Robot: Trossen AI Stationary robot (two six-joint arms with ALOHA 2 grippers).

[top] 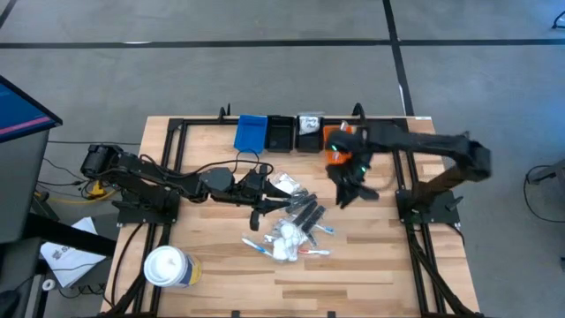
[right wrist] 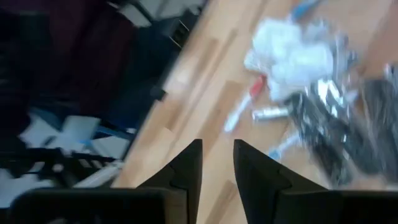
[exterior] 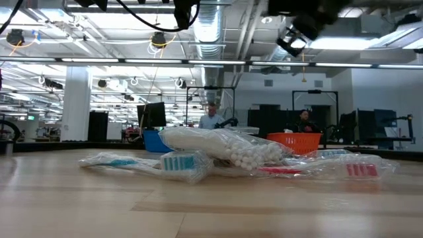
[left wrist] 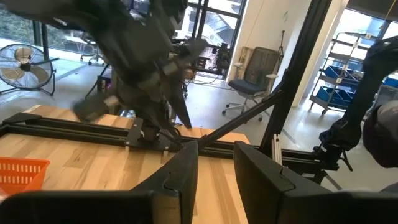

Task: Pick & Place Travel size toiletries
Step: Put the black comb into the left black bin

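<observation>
The travel size toiletries (top: 296, 223) lie in a loose pile on the middle of the wooden table: clear sachets, black combs, and red, blue and white sticks. The pile also shows in the low view (exterior: 218, 155) and, blurred, in the right wrist view (right wrist: 311, 81). My left gripper (top: 267, 196) hangs level at the pile's left edge, open (left wrist: 216, 152) with nothing between its fingers. My right gripper (top: 353, 193) hovers above the table to the right of the pile, slanting down. A narrow gap (right wrist: 217, 146) shows between its fingers, with nothing in it.
A row of small bins stands at the table's far edge: blue (top: 252, 132), black (top: 281, 132), another black one with a white packet in it, and orange (top: 338, 146). A large white tub (top: 168, 267) stands at the near left. Black frame rails run along the table's sides.
</observation>
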